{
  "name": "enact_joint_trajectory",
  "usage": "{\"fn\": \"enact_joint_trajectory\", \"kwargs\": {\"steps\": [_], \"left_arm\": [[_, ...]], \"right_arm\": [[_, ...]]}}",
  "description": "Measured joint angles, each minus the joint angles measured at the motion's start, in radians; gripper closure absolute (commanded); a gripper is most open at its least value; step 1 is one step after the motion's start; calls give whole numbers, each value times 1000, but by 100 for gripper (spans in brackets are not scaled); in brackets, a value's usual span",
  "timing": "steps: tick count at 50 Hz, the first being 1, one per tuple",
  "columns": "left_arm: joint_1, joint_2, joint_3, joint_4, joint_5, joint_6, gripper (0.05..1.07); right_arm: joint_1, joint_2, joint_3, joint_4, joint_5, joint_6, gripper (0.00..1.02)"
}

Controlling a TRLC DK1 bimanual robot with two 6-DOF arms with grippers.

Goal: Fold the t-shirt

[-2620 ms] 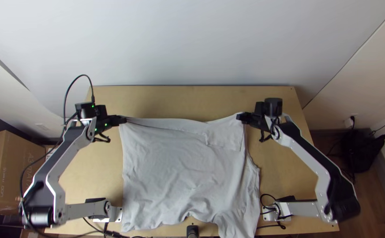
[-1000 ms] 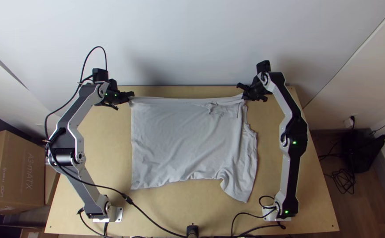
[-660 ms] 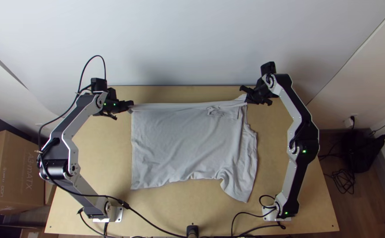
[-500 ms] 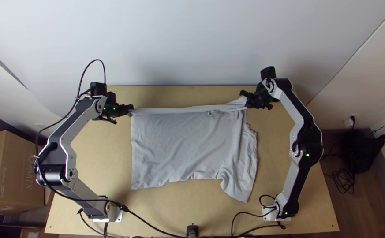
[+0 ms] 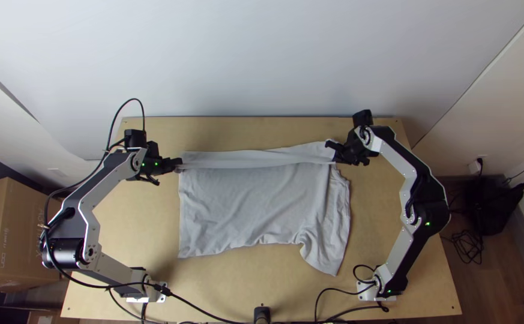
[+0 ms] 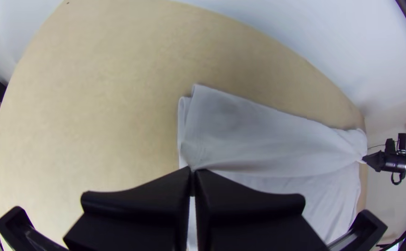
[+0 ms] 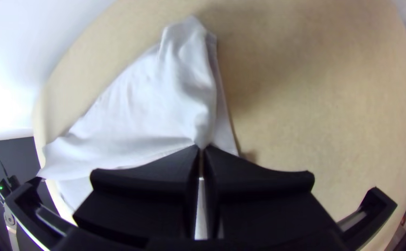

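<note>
seen from above, with 12 o'clock on the far side, a light grey t-shirt (image 5: 243, 207) lies across the middle of a light wooden table (image 5: 123, 228). most of it is spread nearly flat with soft wrinkles, and a narrower part juts out at 4 o'clock. along its 12 o'clock side, a band of cloth is turned back over the rest and stretched between 2 grippers.

at the shirt's 10 o'clock, the left gripper (image 5: 179, 164) pinches 1 end of the band; the left wrist view shows its 2 black fingers (image 6: 137, 200) pressed together at the cloth. at 2 o'clock, the right gripper (image 5: 335, 158) pinches the other end, its own 2 fingers also closed on the fabric in the right wrist view.

compared with 0.5 seconds ago, both grippers have moved toward 6 o'clock, drawing the held edge with them, so a wider strip of cloth now shows beyond it. the shirt's 6 o'clock edge has stayed put. both arms are more bent at the elbow.

farther out, a cardboard box (image 5: 18, 237) stands off the table at 9 o'clock, and a black object (image 5: 488, 204) is on the floor at 3 o'clock.
</note>
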Motion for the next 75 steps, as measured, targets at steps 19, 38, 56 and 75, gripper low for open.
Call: {"fn": "enact_joint_trajectory", "kwargs": {"steps": [19,38,56,75], "left_arm": [[0,-114,-66,2,-5,12,11],[1,-354,-66,-134,39,13,11],[-16,-529,-47,-262,56,19,11],[-60,-593,-46,-340,56,46,11]], "right_arm": [[-24,-239,-262,30,29,1,4],[-55,-733,-497,-130,2,-13,5],[-64,-787,-759,-321,-16,-60,42],[47,-746,-817,-308,-24,-59,42]]}}
